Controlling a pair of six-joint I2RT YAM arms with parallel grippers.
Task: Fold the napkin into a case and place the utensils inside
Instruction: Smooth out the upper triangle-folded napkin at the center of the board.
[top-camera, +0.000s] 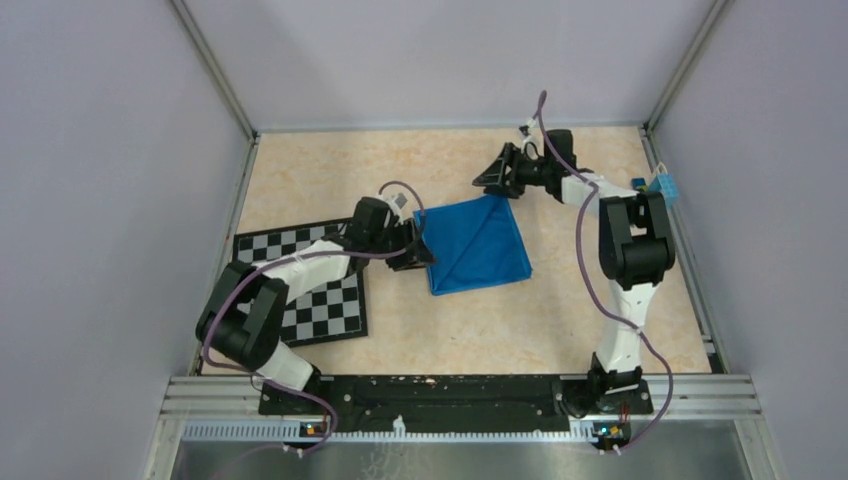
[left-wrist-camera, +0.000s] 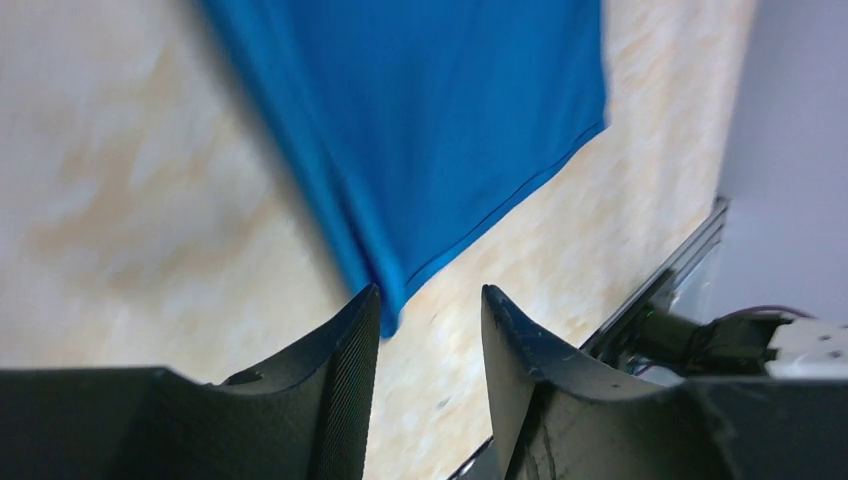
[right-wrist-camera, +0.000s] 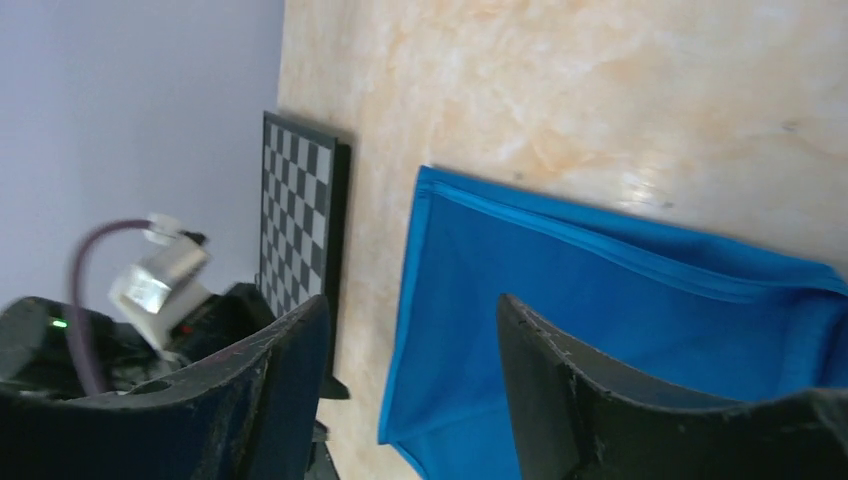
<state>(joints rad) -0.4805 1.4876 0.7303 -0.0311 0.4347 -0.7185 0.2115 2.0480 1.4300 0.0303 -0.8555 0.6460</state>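
left gripper (left-wrist-camera: 430, 295) jaws stand apart, clamped on nothing, with a left-side corner of the napkin (top-camera: 478, 245) lying just ahead of one finger. right gripper (right-wrist-camera: 412, 300) is likewise apart and empty, hanging just past the napkin's far corner, with the cloth showing through the gap. the napkin lies flat on the table (top-camera: 450, 330), with the board (top-camera: 330, 305) just to its left. it is doubled over with a slanting crease but broad, not yet a narrow case. no utensils are in sight. folding is the step in hand, i judge, about midway. next, both grippers need a fresh pinch through all layers at one edge, then a carry across. the slick cloth may slip.
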